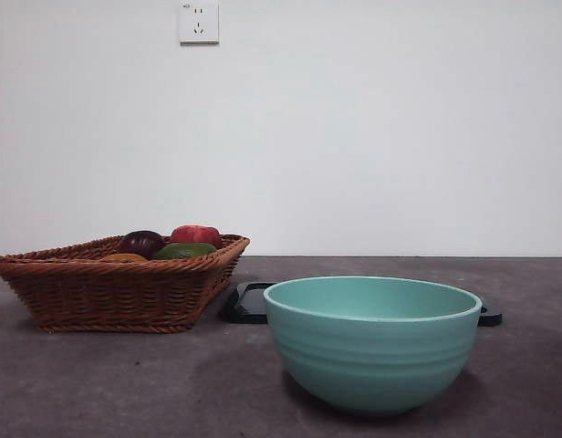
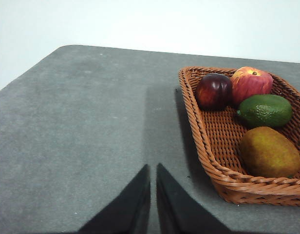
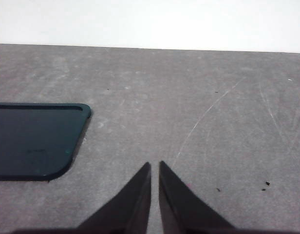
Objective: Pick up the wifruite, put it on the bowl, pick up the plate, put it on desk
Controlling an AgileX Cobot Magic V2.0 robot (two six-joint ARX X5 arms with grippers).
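Observation:
The tan wifruite (image 2: 269, 152) lies in a brown wicker basket (image 2: 213, 146) beside a green fruit, a dark purple fruit and a red fruit; in the front view only its top (image 1: 124, 258) shows over the rim. The teal bowl (image 1: 372, 342) stands near the front on the grey desk (image 1: 126, 383). A flat dark plate (image 1: 249, 303) lies behind the bowl and also shows in the right wrist view (image 3: 35, 141). My left gripper (image 2: 153, 168) is shut and empty above the desk beside the basket. My right gripper (image 3: 155, 165) is shut and empty beside the plate.
The basket (image 1: 117, 287) stands at the left of the front view. A white wall with a socket (image 1: 198, 22) lies behind the desk. Neither arm shows in the front view.

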